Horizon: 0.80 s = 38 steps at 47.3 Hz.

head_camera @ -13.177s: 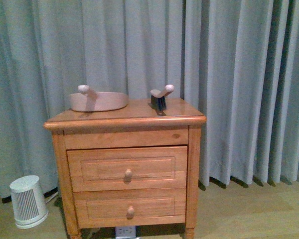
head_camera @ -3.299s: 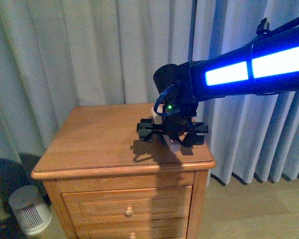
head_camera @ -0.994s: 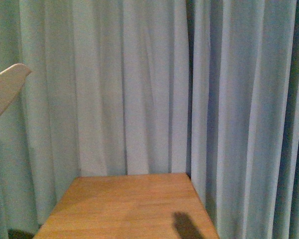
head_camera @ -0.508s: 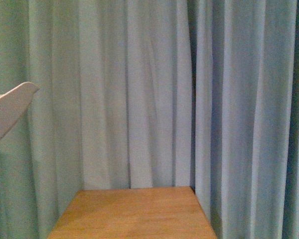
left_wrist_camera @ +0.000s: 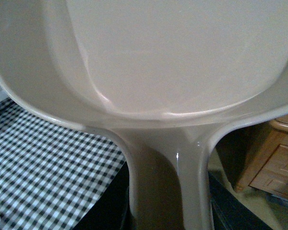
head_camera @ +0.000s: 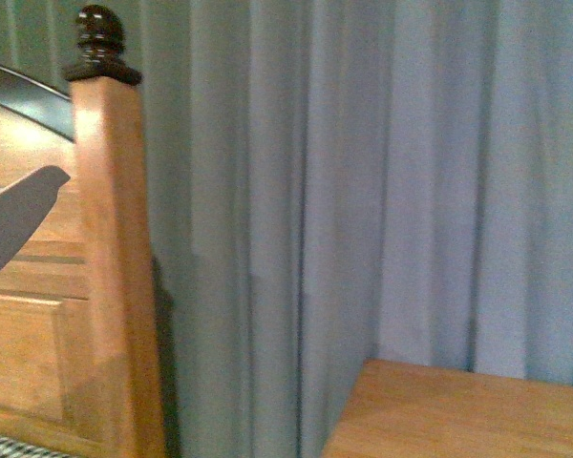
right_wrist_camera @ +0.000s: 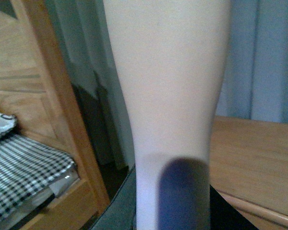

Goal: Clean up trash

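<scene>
The pale pink dustpan (left_wrist_camera: 173,72) fills the left wrist view, its handle (left_wrist_camera: 168,191) running down into my left gripper (left_wrist_camera: 169,221), which is shut on it. One corner of the dustpan (head_camera: 14,224) pokes in at the left of the front view. The white brush handle (right_wrist_camera: 170,96) fills the right wrist view, and my right gripper (right_wrist_camera: 170,220) is shut on it. The brush's bristles are out of view. The trash is out of view in all frames.
A wooden bedpost (head_camera: 110,258) with a dark knob stands at the left, with the headboard (head_camera: 24,315) beside it. Black-and-white checked bedding (left_wrist_camera: 43,167) lies below the dustpan. The nightstand top (head_camera: 468,410) sits low right, against grey curtains (head_camera: 382,191).
The front view has swung left: the bedpost and headboard have come into sight, and the nightstand top has shifted to the low right. The dustpan corner stays at the left edge.
</scene>
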### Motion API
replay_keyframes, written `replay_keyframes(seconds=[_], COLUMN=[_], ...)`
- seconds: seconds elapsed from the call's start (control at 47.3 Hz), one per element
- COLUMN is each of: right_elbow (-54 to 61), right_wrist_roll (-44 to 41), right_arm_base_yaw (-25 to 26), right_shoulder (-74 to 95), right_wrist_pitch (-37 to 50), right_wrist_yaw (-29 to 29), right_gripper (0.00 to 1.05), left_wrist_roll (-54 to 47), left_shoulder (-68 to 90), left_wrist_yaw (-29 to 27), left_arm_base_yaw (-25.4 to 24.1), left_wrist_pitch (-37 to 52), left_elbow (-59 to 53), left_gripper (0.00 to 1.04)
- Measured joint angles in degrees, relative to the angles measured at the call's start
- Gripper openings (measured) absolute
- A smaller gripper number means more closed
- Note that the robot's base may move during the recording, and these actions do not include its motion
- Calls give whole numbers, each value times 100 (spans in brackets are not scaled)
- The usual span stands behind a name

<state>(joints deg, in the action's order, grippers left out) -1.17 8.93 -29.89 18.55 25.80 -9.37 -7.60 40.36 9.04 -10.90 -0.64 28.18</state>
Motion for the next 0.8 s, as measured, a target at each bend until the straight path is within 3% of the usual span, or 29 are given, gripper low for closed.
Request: replay_keyframes(seconds=[0.804], right_elbow=[11], right_wrist_roll=[-2], right_arm_base_yaw=[4], right_shoulder=[-11], right_wrist_pitch=[-2], right_wrist_yaw=[-4], right_gripper=[17], left_wrist_roll=[0], left_shoulder=[-11], left_wrist_yaw=[2], left_arm_base_yaw=[0], left_wrist_pitch=[2], left_elbow=[-9], left_gripper=[26])
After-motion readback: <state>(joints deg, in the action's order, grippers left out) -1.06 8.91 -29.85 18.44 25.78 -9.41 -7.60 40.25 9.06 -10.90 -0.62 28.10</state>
